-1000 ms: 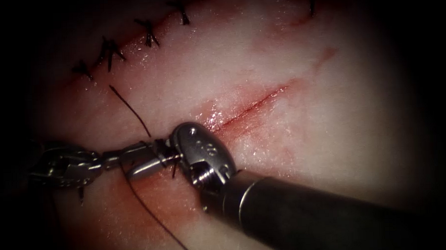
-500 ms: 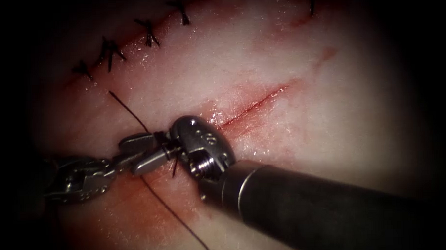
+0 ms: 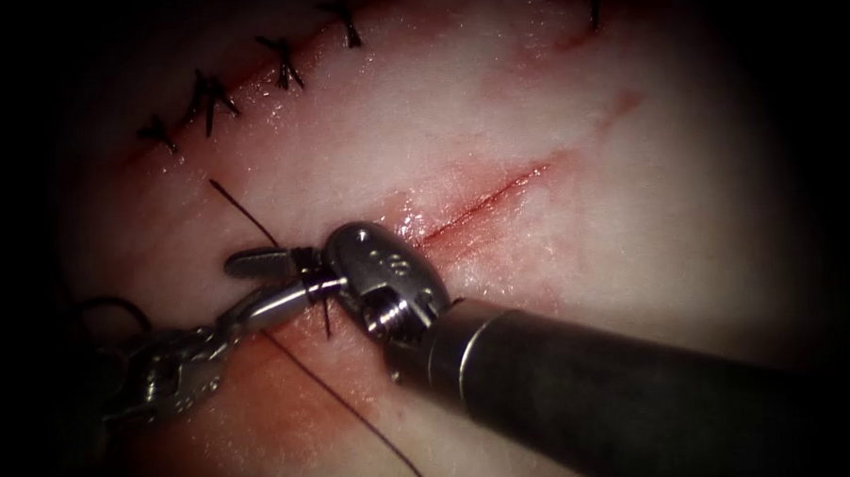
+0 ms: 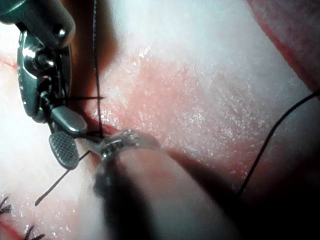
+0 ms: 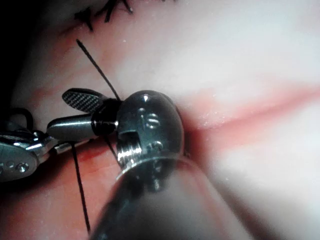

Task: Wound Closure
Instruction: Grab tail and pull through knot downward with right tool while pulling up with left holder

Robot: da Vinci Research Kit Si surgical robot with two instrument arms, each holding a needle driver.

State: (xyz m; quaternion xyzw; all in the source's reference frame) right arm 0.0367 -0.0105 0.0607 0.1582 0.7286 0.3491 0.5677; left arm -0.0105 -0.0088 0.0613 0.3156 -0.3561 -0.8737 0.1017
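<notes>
Moved: the left tool (image 3: 232,323) has dropped down and a little to the right and now slants up to the right. The right tool (image 3: 252,284) has spread its jaws wider. The thread (image 3: 346,406) below them has swung to the right.
Right tool: jaws apart, one ridged pad facing up, nothing clamped and no needle between them. The thread crosses at their root.
Left tool: its tip sits just beside the right tool's lower jaw. Whether it grips the thread cannot be told.
Key relation: the thread's free end (image 3: 218,186) lies up and to the left of the open jaws. The thread's long axis runs diagonally, upper left to lower right. The right tool is the nearer one to that end.
Place: all this sits at the left end of the cut (image 3: 480,201) in the tissue (image 3: 652,259), beside red fluid (image 3: 261,405).
Count: two tools, one long thread, one open cut. Four finished stitches (image 3: 285,64) lie in the upper-left row, and a fifth sits at the top edge further right.
</notes>
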